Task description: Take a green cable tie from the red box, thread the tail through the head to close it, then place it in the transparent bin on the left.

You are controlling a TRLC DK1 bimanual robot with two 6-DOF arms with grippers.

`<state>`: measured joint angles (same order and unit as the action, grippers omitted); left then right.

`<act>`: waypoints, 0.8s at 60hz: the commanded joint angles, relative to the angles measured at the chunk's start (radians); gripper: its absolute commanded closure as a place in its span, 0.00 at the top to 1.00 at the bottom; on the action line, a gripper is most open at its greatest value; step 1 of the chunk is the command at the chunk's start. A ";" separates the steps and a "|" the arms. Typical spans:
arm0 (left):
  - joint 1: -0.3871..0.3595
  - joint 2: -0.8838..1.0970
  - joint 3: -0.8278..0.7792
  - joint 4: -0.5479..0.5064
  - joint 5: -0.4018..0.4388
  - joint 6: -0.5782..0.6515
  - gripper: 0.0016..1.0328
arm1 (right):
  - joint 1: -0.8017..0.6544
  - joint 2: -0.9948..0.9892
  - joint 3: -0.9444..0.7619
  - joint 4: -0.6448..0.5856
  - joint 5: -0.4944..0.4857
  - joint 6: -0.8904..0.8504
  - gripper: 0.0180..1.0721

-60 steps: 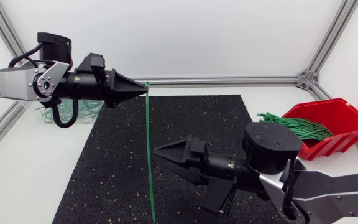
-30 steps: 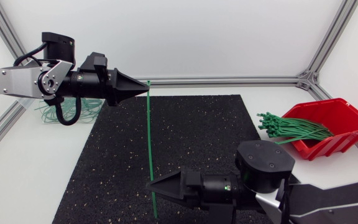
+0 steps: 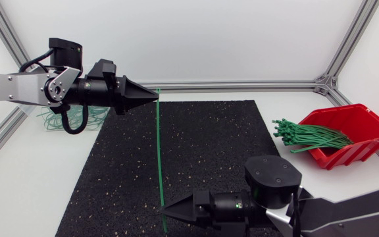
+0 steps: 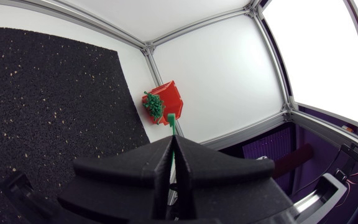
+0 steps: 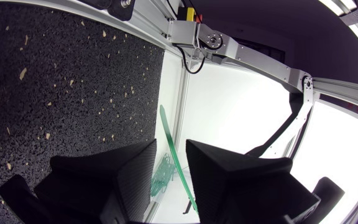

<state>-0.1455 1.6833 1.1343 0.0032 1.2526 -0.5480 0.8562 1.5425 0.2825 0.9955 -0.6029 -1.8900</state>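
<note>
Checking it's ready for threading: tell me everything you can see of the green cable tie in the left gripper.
The green cable tie is a thin, straight strip, plastic by its look, not yet looped. One end is pinched in the left gripper; the rest stretches over the black mat. Near its free end it passes between the open fingers of the right gripper.

The green cable tie (image 3: 158, 151) crosses the black mat (image 3: 209, 145) midway; mat on its 2 sides lies open.
</note>
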 commanded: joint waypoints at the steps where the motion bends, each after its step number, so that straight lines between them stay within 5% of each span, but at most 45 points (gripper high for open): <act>1: -0.008 0.001 0.010 -0.009 0.016 0.014 0.04 | -0.003 0.027 0.023 0.011 -0.006 -0.027 0.28; 48: -0.008 -0.017 -0.002 -0.011 0.014 0.019 0.04 | -0.016 0.013 0.006 0.014 0.014 -0.026 0.23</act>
<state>-0.1520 1.6821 1.1343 -0.0036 1.2526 -0.5476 0.8448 1.5635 0.3130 0.9966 -0.5980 -1.8904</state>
